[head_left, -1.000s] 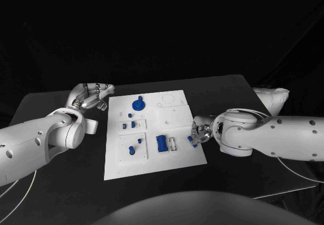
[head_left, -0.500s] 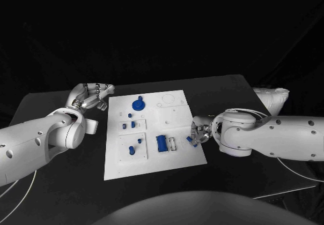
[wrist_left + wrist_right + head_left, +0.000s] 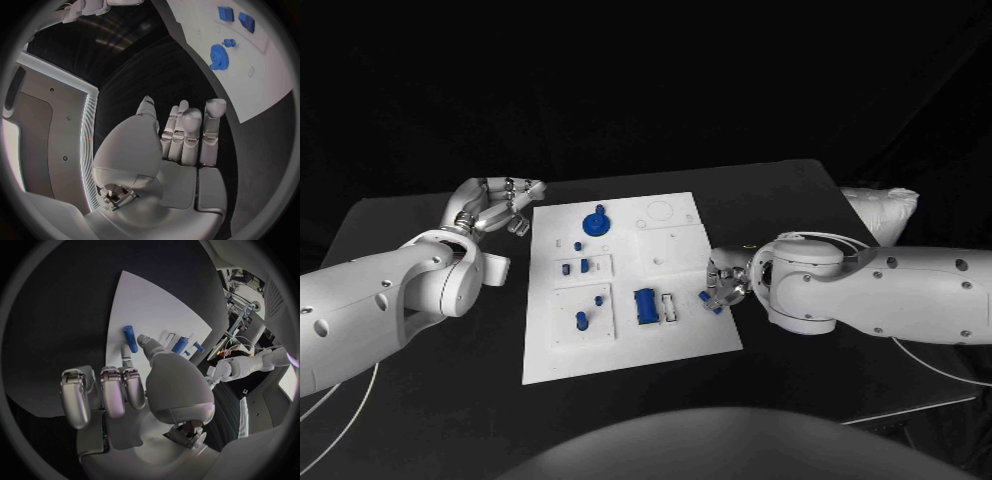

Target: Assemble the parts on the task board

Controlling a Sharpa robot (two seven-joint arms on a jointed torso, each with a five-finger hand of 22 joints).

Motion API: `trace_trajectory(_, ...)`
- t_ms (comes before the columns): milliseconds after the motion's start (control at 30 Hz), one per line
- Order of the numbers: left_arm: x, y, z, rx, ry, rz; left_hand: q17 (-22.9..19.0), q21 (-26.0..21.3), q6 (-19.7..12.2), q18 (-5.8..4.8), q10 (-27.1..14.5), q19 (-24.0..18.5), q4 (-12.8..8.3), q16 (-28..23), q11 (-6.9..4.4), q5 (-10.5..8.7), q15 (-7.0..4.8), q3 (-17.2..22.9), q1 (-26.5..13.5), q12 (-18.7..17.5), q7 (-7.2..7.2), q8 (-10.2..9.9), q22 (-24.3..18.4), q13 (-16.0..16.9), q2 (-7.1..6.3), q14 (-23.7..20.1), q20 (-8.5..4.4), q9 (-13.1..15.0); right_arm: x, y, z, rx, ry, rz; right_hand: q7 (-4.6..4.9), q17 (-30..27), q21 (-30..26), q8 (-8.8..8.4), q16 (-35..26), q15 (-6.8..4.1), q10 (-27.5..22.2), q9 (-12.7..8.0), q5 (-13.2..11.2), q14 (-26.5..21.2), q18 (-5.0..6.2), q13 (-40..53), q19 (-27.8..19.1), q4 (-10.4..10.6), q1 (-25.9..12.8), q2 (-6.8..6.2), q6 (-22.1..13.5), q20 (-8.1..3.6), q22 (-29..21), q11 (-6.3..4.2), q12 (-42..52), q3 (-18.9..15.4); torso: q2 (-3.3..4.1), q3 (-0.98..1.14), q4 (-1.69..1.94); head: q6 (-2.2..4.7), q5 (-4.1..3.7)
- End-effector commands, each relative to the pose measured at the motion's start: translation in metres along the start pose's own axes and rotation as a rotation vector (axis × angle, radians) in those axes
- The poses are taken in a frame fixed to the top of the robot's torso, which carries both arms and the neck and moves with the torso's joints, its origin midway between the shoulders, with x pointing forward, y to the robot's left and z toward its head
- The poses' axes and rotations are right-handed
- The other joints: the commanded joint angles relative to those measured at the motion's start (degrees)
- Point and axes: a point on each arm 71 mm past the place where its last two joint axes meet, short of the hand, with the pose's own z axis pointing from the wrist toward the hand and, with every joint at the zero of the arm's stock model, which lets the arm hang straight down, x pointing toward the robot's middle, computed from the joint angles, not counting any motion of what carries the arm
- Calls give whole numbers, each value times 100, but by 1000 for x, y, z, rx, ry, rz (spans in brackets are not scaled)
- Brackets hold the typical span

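The white task board lies mid-table, carrying a blue gear, a large blue block and several small blue parts. My left hand hovers by the board's far left corner with its fingers stretched out, holding nothing; its wrist view shows the gear on the board. My right hand is at the board's right edge. A blue peg is held between the thumb and index fingertip, and the other fingers are partly curled. The peg shows under that hand.
A white bundle sits at the table's far right corner. A thin cable runs over the table's front right. Bare black tabletop surrounds the board on all sides.
My right hand has edged slightly left toward the board's edge. My left hand has stayed put.
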Motion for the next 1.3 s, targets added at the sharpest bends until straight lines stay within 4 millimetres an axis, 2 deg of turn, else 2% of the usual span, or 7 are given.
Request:
trace_trajectory(33, 2, -2, 1, 10, 14, -8, 4, 12, -11, 68, 9, -8, 7, 3, -18, 28, 5, -32, -8, 16, 2, 29, 8, 7, 46, -23, -10, 3, 8, -11, 0, 144, 53, -55, -7, 1509, 26, 16, 24, -60, 611, -6, 38, 591, -39, 1510, 600, -10, 30, 88, 79, -37, 1507, -49, 38, 76, -1, -2, 3, 0, -1)
trace_trajectory(333, 2, -2, 1, 10, 15, -8, 4, 12, -11, 68, 9, -8, 7, 3, -18, 28, 5, -32, -8, 16, 2, 29, 8, 7, 46, -23, -10, 3, 9, -11, 2, 146, 61, -64, -66, 1509, 26, 2, 24, -108, 611, -9, 13, 591, -39, 1510, 600, -26, 43, 120, 228, -83, 1507, -103, 38, 158, -4, -7, 5, 0, -5)
trace_trajectory(467, 2, -2, 1, 10, 14, -8, 4, 12, -11, 68, 9, -8, 7, 3, -18, 28, 5, -32, -8, 16, 2, 29, 8, 7, 46, -23, -10, 3, 9, -11, 2, 147, 64, -67, -88, 1509, 26, -29, 24, -131, 611, -20, 20, 591, -39, 1510, 600, -54, 83, 147, 278, -106, 1507, -126, 38, 220, -2, 0, 3, 0, -2)
trace_trajectory(633, 2, -2, 1, 11, 14, -8, 4, 12, -11, 68, 9, -8, 7, 3, -18, 28, 5, -32, -8, 16, 2, 29, 8, 7, 46, -23, -10, 3, 9, -11, 3, 150, 65, -69, -105, 1509, 26, -90, 24, -155, 611, -40, 53, 591, -39, 1510, 600, -127, 172, 167, 330, -135, 1507, -146, 38, 316, -6, -6, 2, 0, -7)
trace_trajectory(733, 2, -2, 1, 11, 14, -8, 4, 12, -11, 68, 9, -8, 7, 3, -18, 28, 5, -32, -8, 16, 2, 29, 8, 7, 46, -23, -10, 3, 9, -11, 3, 149, 63, -60, -103, 1509, 26, -131, 24, -159, 611, -55, 86, 591, -39, 1510, 600, -149, 200, 188, 344, -142, 1507, -148, 38, 363, 0, 1, 0, 0, -5)
trace_trajectory(1000, 2, -2, 1, 11, 14, -7, 4, 12, -11, 68, 9, -8, 7, 3, -18, 28, 5, -32, -8, 16, 2, 29, 8, 7, 46, -23, -10, 3, 10, -11, 1, 135, 65, 49, -68, 1509, 26, -377, 24, -136, 611, -194, 164, 591, -39, 1510, 600, -217, 244, 196, 422, -136, 1507, -118, 38, 529, 5, 4, -3, 0, 13)
trace_trajectory(1300, 2, -2, 1, 10, 12, -7, 1, 15, -9, 68, 16, -6, 6, 3, -19, 30, 3, -45, -7, 18, 0, 31, 10, 7, 54, -22, -11, 3, 11, -10, -4, 110, 61, 182, -86, 1509, 26, -473, 24, -141, 611, -260, 228, 591, -39, 1510, 600, -286, 260, 141, 596, -134, 1507, -130, 38, 599, 3, 2, 0, 0, 27)
